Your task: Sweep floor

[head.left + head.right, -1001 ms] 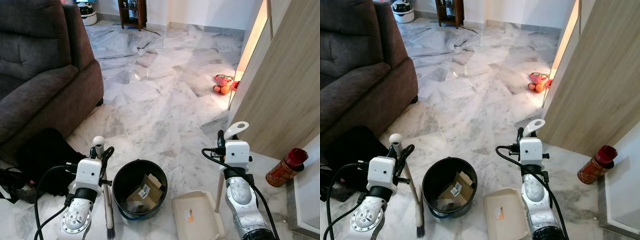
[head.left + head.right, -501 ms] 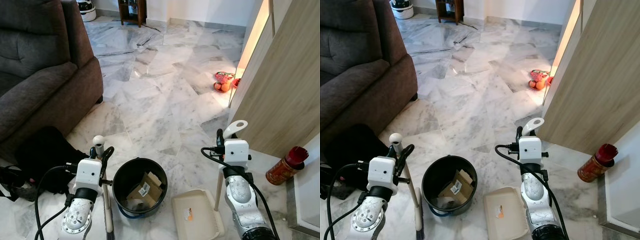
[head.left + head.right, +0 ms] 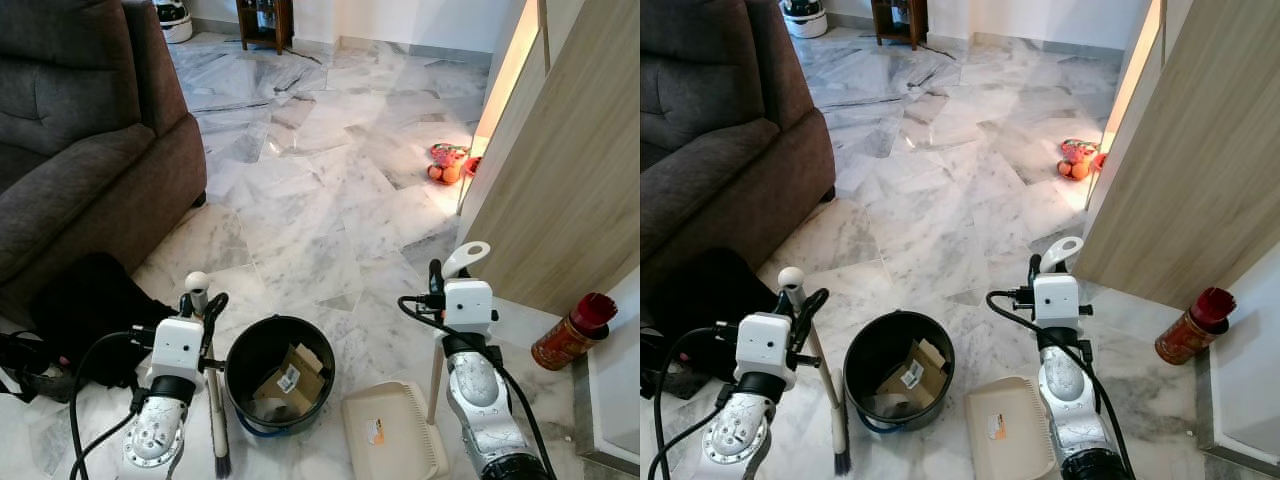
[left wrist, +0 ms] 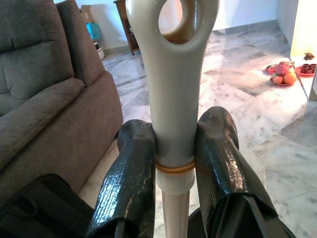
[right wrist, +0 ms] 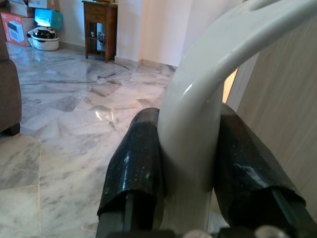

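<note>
Floor (image 3: pixel 300 200): pale marble, between sofa (image 3: pixel 80 130) at left and wood panel (image 3: pixel 570 170) at right. Left claw (image 3: pixel 205 310) clamped on broom (image 3: pixel 214 400) handle, bristles down beside black bin (image 3: pixel 279 375) holding cardboard scraps. Dustpan (image 3: pixel 392 435) flat on floor just right of bin; right claw (image 3: pixel 437 278) clamped on its upright handle. Red jar (image 3: pixel 570 333) far right. Step judged: tools in grip, debris apparently binned, sweep between passes. Next move calls for carrying both tools to unswept marble ahead, clearing bin.
</note>
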Tool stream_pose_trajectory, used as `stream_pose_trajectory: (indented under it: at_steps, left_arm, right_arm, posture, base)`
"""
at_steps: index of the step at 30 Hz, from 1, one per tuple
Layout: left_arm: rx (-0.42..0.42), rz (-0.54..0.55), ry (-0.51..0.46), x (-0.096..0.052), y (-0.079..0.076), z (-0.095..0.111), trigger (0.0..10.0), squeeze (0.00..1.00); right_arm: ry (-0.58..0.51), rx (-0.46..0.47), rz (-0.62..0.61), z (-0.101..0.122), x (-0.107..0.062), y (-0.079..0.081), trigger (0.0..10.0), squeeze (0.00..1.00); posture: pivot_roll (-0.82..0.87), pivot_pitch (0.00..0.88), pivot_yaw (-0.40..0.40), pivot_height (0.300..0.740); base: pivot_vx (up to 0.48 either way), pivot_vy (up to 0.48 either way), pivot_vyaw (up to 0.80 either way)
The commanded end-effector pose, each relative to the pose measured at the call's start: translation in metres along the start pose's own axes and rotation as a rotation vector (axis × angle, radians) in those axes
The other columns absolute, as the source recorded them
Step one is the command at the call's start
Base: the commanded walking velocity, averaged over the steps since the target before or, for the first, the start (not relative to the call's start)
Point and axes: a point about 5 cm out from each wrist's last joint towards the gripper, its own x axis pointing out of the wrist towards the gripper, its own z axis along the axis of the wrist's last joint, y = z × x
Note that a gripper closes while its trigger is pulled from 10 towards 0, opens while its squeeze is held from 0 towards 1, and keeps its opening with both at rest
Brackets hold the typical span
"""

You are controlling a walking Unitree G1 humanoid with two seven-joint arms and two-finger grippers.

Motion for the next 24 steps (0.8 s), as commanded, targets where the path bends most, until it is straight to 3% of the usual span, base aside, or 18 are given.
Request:
stream_pose_trajectory:
  at_steps: [1,24]
  left_arm:
    - [0.019,0.009,-0.036,0.0019,0.0035,0.0047,10.0,0.00]
    - [0.019,0.013,-0.037,0.0017,0.0031,0.0045,10.0,0.00]
  right_arm:
    - [-0.041,0.003,0.007,0.0068,0.0037,0.0026,10.0,0.00]
    - [-0.042,0.000,0.009,0.0063,0.0038,0.0030,10.0,0.00]
  posture:
    - [0.07,0.093,0.007,0.740]
    - [0.07,0.096,0.002,0.740]
  base:
    - [-0.247,0.000,0.00]
    - [-0.253,0.000,0.00]
